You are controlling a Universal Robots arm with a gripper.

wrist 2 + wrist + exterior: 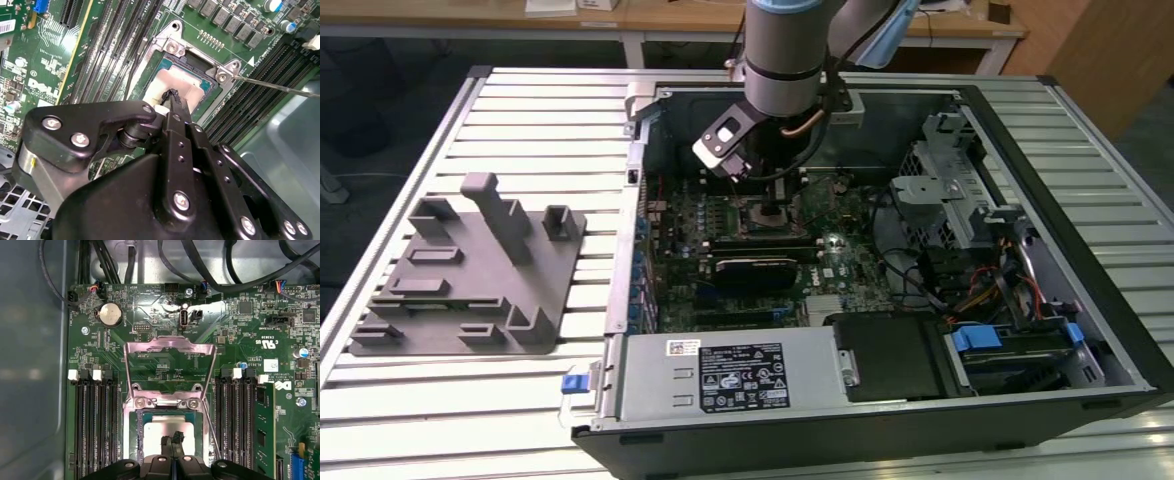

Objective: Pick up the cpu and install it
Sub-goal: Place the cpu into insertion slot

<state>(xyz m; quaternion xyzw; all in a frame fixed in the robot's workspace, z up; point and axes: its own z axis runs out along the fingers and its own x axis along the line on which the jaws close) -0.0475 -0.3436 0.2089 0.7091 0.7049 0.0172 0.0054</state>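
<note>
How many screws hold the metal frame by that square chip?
2: one screw and a second screw, at the frame's two corners beside the cpu; the end effector may hide others.

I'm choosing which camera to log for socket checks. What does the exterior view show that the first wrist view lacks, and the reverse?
Exterior view: the whole open computer case on the slatted table, the grey fixture tray on the exterior view's left of the case, and the power supply.
First wrist view: the cpu lying in its socket, the raised metal load plate and the coin battery.
Shared: the motherboard and the gripper above the socket area.
</note>
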